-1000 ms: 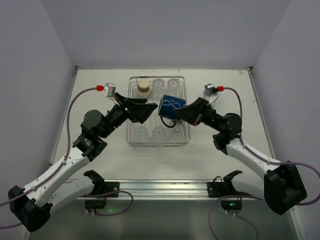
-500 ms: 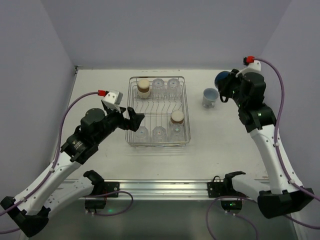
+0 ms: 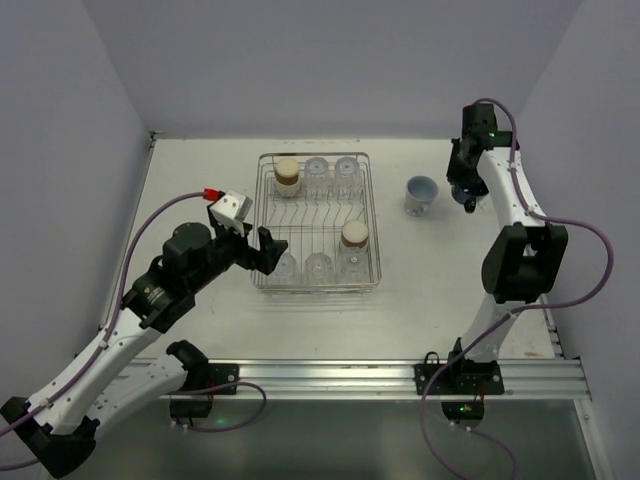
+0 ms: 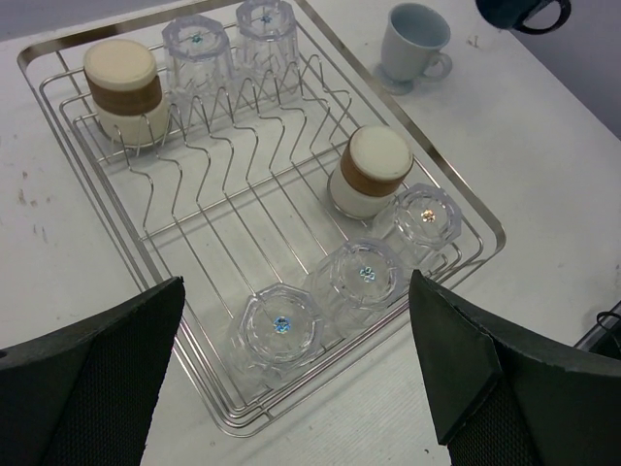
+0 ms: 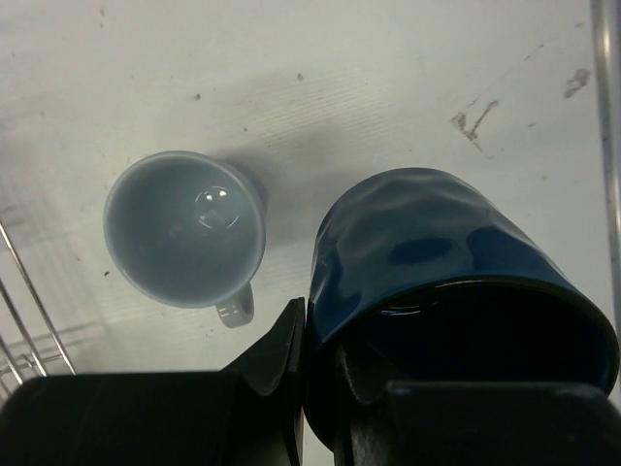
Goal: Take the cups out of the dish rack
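The silver wire dish rack (image 3: pixel 372 205) sits mid-table. Inside it stand two beige-and-brown cups (image 3: pixel 288 174) (image 3: pixel 353 236) and several clear ribbed tumblers, upside down; the near row (image 4: pixel 281 325) lies right under my left gripper (image 4: pixel 296 291), which hangs open and empty over the rack's near left corner (image 3: pixel 262 250). A pale blue-grey cup (image 3: pixel 419 193) (image 5: pixel 184 228) stands upright on the table right of the rack. My right gripper (image 5: pixel 315 374) is shut on the rim wall of the dark blue mug (image 5: pixel 437 262), held above the table just right of that cup (image 3: pixel 466 190).
Grey walls close the table on the left, back and right. The right arm reaches high along the right wall (image 3: pixel 500 150). A metal rail (image 3: pixel 330 375) runs along the near edge. The rack's corner wires (image 5: pixel 19 335) show at the left of the right wrist view.
My right arm carried the dark blue mug out of the rack to the far right, beside the pale blue-grey cup. The left gripper drew back from the rack's middle to its near left corner.
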Controlling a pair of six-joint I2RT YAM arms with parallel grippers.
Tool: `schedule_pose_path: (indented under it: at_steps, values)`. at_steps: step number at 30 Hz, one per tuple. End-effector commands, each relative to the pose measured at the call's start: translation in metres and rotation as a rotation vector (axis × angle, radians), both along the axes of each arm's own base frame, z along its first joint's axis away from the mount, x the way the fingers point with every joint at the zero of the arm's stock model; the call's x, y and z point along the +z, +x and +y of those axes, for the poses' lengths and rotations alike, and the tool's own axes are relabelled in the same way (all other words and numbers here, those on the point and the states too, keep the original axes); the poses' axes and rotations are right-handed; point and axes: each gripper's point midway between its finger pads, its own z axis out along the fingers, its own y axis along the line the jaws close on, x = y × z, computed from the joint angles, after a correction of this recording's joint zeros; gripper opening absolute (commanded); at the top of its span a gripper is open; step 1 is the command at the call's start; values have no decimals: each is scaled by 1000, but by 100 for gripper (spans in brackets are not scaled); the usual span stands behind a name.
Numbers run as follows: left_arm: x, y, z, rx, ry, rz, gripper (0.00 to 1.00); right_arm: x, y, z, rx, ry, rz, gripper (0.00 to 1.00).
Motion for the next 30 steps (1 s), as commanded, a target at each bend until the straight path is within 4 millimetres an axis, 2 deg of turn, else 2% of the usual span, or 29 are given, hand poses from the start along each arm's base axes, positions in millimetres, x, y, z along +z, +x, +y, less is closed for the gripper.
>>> schedule_pose_path:
  at_steps: [1, 2, 3, 6, 14, 18, 25, 29, 30]
  values:
    - [1, -6, -8, -67, 5, -15, 100, -5, 7, 1, 54, 39, 15, 0]
    - [-1, -6, -8, -62, 8, -14, 100, -12, 10, -1, 52, 41, 30, 0]
    - [-2, -6, -8, -62, 10, -9, 100, -30, 15, -1, 51, 49, 66, 0]
    - [-5, -4, -7, -54, 19, -6, 100, -49, 23, -4, 40, 60, 99, 0]
    - [-16, -1, -10, -54, 43, 28, 100, -87, 36, -4, 49, 90, 132, 0]
    - [-20, 1, -9, -49, 52, 36, 100, -95, 42, -3, 45, 98, 133, 0]
    - [-28, 5, -7, -27, 78, 57, 100, -111, 40, -10, 21, 72, 160, 2]
    - [-33, 12, -2, 12, 102, 73, 100, -106, 41, -9, 12, 79, 142, 11]
    - [-36, 13, -2, 15, 110, 78, 100, -103, 41, -10, 6, 75, 136, 20]
